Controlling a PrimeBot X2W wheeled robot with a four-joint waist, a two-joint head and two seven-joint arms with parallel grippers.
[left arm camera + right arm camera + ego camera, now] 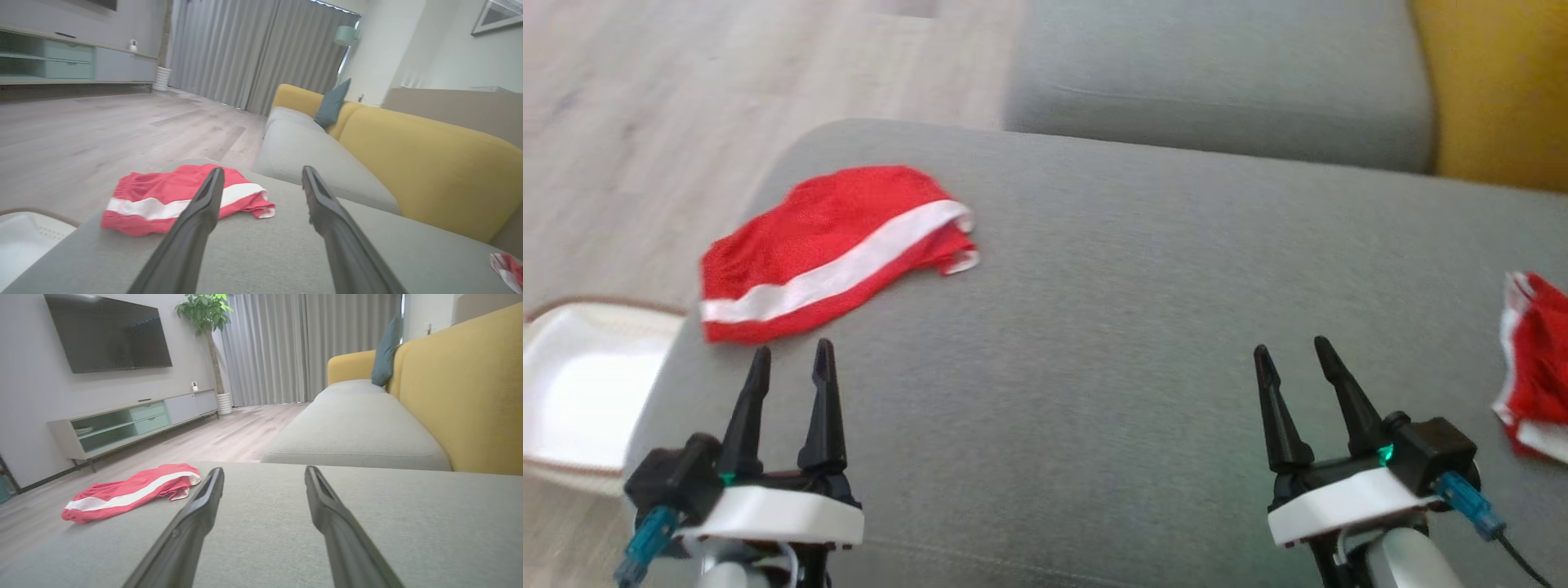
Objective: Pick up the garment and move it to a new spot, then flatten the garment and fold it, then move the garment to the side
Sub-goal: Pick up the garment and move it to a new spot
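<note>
- My left claw sat low over the grey seat cushion. Its two dark fingers were spread wide with nothing between them.
- My right claw hung over the same cushion, well apart from the left one. It was spread just as wide and was empty.
- Just ahead of the left claw's fingertips and a little to its left lay the red garment. It had a white stripe and was rumpled, near the cushion's rounded corner. I saw cushion between cloth and fingertips, so there was no contact.
- From the right claw, that garment lay well off to the left and ahead.
- Out to the right of the right claw lay a second red-and-white cloth, cut off by the edge of my head view.
- Left of the left claw, beside the cushion and lower down, stood a white basket with a brown rim.
- Ahead of both claws, past the cushion's far edge, was another grey seat. A yellow backrest ran along its right.
- Farther out, beyond the garment, stretched a pale wood floor.
- At the far end of the floor hung grey curtains.
</note>
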